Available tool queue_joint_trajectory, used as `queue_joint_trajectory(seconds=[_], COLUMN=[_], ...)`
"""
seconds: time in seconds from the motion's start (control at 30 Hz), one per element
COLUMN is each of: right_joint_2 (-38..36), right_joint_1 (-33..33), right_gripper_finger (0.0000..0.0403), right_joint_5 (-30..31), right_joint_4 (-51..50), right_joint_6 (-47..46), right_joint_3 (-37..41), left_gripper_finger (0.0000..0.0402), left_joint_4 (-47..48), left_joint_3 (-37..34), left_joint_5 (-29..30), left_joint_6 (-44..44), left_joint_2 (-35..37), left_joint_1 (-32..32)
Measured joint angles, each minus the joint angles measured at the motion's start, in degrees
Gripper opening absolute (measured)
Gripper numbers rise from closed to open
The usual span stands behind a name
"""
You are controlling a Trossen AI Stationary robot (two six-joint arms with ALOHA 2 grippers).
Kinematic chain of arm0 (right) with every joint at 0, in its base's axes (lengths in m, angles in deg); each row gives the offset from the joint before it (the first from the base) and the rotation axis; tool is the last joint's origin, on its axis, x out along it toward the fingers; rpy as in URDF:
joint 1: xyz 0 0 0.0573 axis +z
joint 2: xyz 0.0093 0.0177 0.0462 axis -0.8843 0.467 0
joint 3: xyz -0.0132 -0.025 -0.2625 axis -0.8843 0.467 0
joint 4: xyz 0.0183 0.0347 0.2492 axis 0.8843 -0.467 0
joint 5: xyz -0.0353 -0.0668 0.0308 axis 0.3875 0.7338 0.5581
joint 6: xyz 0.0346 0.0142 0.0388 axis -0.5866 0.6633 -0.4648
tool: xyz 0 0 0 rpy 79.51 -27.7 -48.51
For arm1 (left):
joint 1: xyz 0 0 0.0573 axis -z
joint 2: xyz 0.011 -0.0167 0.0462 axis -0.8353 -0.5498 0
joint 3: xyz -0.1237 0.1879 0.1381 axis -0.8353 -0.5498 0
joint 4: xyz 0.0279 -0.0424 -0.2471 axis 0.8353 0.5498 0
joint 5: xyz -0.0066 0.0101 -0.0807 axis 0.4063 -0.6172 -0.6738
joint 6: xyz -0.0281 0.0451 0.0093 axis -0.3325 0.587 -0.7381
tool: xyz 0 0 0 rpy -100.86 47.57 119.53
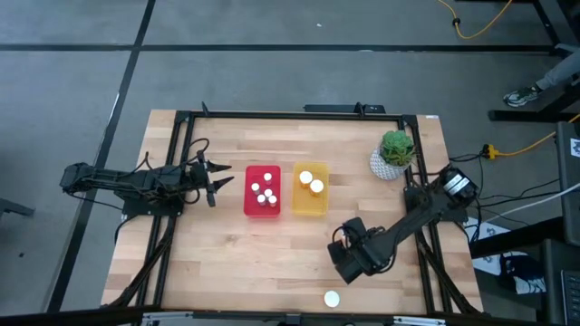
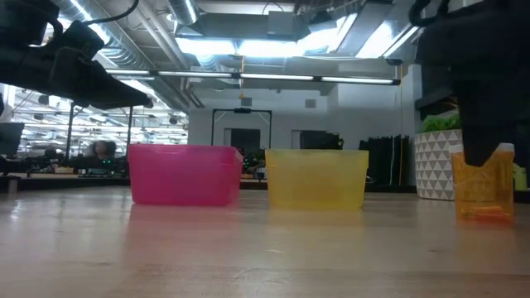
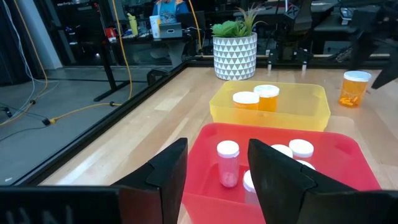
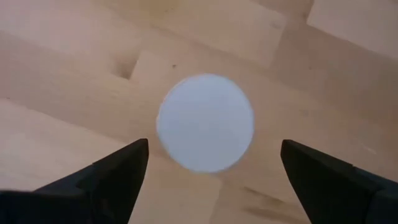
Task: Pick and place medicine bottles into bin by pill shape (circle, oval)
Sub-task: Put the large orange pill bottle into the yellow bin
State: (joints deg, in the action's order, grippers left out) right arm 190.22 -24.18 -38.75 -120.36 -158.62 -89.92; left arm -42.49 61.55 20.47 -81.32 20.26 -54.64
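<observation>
One orange medicine bottle with a white cap (image 1: 333, 298) stands upright on its base on the wood near the table's front edge; it also shows in the low view (image 2: 484, 190). My right gripper (image 4: 214, 147) hangs open just above it, pointing down, a finger on either side of the cap (image 4: 205, 122) and clear of it. Several small white-capped bottles (image 3: 227, 163) stand in the red bin (image 1: 248, 193). Two orange bottles (image 3: 257, 98) stand in the yellow bin (image 1: 297, 201). My left gripper (image 1: 216, 181) waits open and empty at the red bin's left side.
A potted green plant (image 1: 395, 154) in a white patterned pot stands at the back right, beside my right arm's base. The two bins sit side by side mid-table. Bare wood lies in front of the bins and along the near edge.
</observation>
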Motion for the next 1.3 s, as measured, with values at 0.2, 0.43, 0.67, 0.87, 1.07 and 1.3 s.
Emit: queue_joint_trajectory(seconds=[0.2,0.43,0.67,0.87,1.07,1.3], right_joint_2=[-0.2,-0.2,-0.2,-0.2,-0.2,-1.9], right_joint_1=[-2.2,-2.8,-2.9,-2.9,-2.9,-2.9], right_gripper_finger=[0.0367,0.0349,0.0293,0.0251,0.022,0.0213], right_joint_5=[0.7,2.5,2.2,1.8,1.7,5.5], right_joint_4=[1.2,1.8,2.7,2.7,2.7,-0.5], right_joint_6=[3.2,4.6,4.5,4.3,4.4,4.8], right_joint_3=[1.7,1.4,1.4,1.4,1.4,-0.5], left_gripper_finger=[0.0161,0.0162,0.0163,0.0163,0.0162,0.0161], left_joint_4=[0.0,0.0,0.0,0.0,0.0,0.0], left_joint_3=[0.0,0.0,0.0,0.0,0.0,0.0], left_joint_5=[0.0,0.0,0.0,0.0,0.0,0.0], left_joint_6=[0.0,0.0,0.0,0.0,0.0,0.0], left_joint_2=[0.0,0.0,0.0,0.0,0.0,0.0], left_joint_1=[0.0,0.0,0.0,0.0,0.0,0.0])
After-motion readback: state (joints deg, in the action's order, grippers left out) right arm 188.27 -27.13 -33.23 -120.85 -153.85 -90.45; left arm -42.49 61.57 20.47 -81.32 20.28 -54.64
